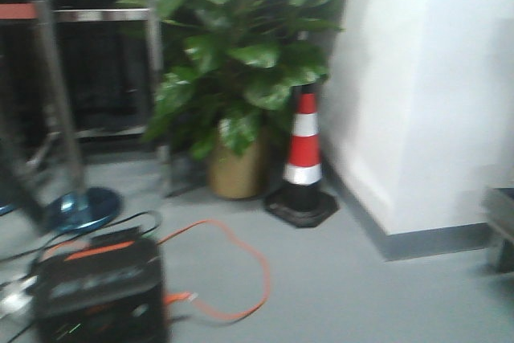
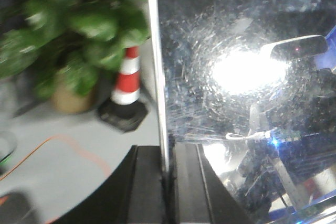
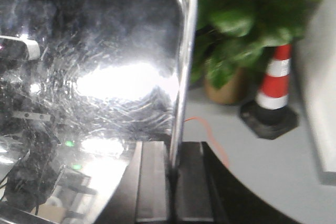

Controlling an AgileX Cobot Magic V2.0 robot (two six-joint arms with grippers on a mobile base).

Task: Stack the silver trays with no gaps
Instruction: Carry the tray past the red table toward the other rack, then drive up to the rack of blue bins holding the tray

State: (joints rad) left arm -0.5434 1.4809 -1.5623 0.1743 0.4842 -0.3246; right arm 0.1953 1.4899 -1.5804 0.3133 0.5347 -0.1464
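Left wrist view: your left hand [image 2: 169, 184] is clamped on the left rolled rim of a silver tray [image 2: 236, 77], whose scratched mirror bottom fills the right half of the frame. Right wrist view: your right hand [image 3: 172, 184] is clamped on the tray's [image 3: 105, 77] right rim. The tray is held up clear of the grey floor [image 1: 361, 295]. Beyond it stand a potted plant [image 1: 241, 54] and a red-and-white traffic cone [image 1: 305, 142]; an orange cable [image 1: 265, 275] loops across the floor

Rt + bottom of silver tray [image 2: 236, 77] cut off by frame; plant [image 1: 241, 54] & black floor box [image 1: 100, 291] motion-blurred.
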